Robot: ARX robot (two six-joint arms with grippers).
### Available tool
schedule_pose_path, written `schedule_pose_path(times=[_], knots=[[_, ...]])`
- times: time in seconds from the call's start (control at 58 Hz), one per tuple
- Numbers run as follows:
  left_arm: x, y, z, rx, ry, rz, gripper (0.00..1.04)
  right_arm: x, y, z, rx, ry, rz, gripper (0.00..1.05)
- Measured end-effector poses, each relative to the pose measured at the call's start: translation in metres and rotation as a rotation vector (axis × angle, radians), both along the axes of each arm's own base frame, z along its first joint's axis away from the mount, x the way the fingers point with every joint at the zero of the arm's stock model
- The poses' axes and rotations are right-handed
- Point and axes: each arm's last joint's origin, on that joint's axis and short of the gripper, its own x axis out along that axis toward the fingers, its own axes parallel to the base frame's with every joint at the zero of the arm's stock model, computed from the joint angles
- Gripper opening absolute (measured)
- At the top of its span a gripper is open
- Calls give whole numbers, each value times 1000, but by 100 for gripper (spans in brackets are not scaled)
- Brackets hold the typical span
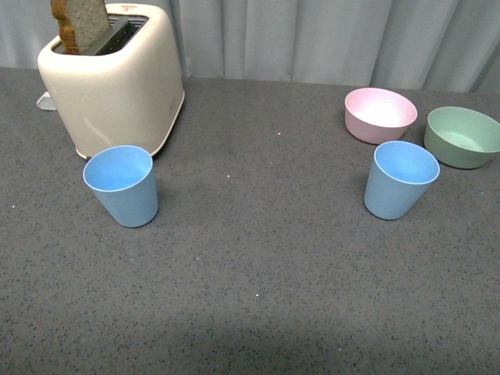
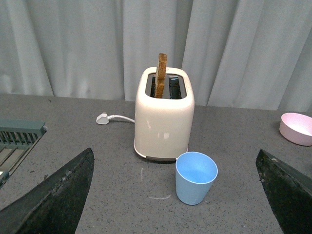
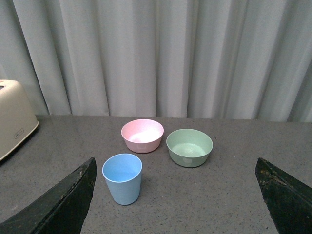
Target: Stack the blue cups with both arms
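- Left blue cup [image 1: 121,186]: upright, mouth up, on the grey table [image 1: 258,266], just in front of the cream toaster [image 1: 117,82]; touching it or not, cannot tell.
- Right blue cup [image 1: 399,180]: upright too, well apart from the other, on the right side of the table, just in front of the pink bowl [image 1: 380,114] and beside the green bowl [image 1: 462,137].
- Cups not yet stacked, each standing alone.
- Slice of bread [image 1: 80,23] standing up out of one toaster slot.
- White plug [image 2: 102,118] with its cable lying on the table to the left of the toaster.
- Left gripper [image 2: 174,153]: seen only through its own wrist camera; jaws spread wide, black fingers [image 2: 53,200] at the two sides of the picture, clasping nothing, the left blue cup and toaster framed between them further ahead.
- Right gripper [image 3: 175,161]: jaws likewise wide apart and clasping nothing, the right blue cup and both bowls ahead between the fingers.
- Grey-green slatted rack [image 2: 19,136] at the edge of the left wrist view.
- Pale curtain [image 1: 312,39] hanging behind the table.
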Motion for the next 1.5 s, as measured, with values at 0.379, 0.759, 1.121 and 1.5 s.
schedule_pose_path(times=[0.379, 0.759, 1.121, 1.5], knots=[[0, 0, 0, 0, 0, 0, 98, 0, 0, 0, 0, 0, 0, 95], [0, 0, 0, 0, 0, 0, 98, 0, 0, 0, 0, 0, 0, 95], [2, 1, -2, -67, 190, 121, 98, 0, 0, 0, 0, 0, 0, 95], [66, -4, 3, -184, 418, 117, 98, 0, 0, 0, 0, 0, 0, 95]])
